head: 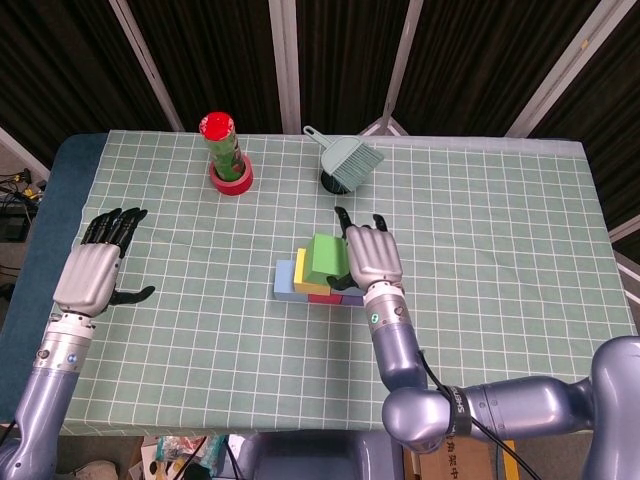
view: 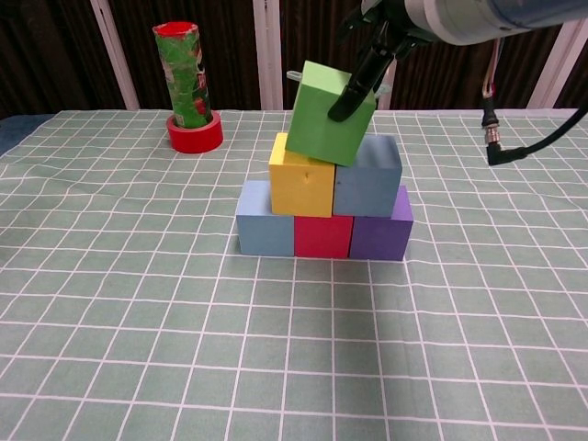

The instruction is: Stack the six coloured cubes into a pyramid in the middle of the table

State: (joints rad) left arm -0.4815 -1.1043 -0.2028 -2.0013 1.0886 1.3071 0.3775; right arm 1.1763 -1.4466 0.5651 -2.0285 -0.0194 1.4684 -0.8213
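- The right hand (head: pixel 372 256) holds the green foam cube (view: pixel 331 112) with dark fingers (view: pixel 355 86) clamped on its front face; the cube is tilted, its lower edge just over the seam between the two cubes under the fingers, so I judge it is being brought down as the cap of the pyramid and is not yet seated flat
- Directly below the fingers sit the yellow foam cube (view: pixel 300 186) and the grey-blue foam cube (view: pixel 367 176), touching side by side as the middle row; they give the green cube a level pair of tops to straddle
- Under those, further below the fingers, the light blue foam cube (view: pixel 264 230), the red foam cube (view: pixel 322 236) and the purple foam cube (view: pixel 381 233) stand in a touching line on the green checked cloth of the desk (view: pixel 138 303), the wide base near its middle
- Count of cubes: six, one of each colour; five placed, one in hand
- The left hand (head: pixel 93 272) hangs well away from the right hand's fingers, over the desk's near left part, its own fingers spread and holding nothing, out of the way of the stacking
- Beyond the fingers, at the far side: one green printed tube with a red cap (head: pixel 223 146) standing in one red tape ring (head: pixel 231 180), and one small grey-green dustpan brush (head: pixel 350 163)
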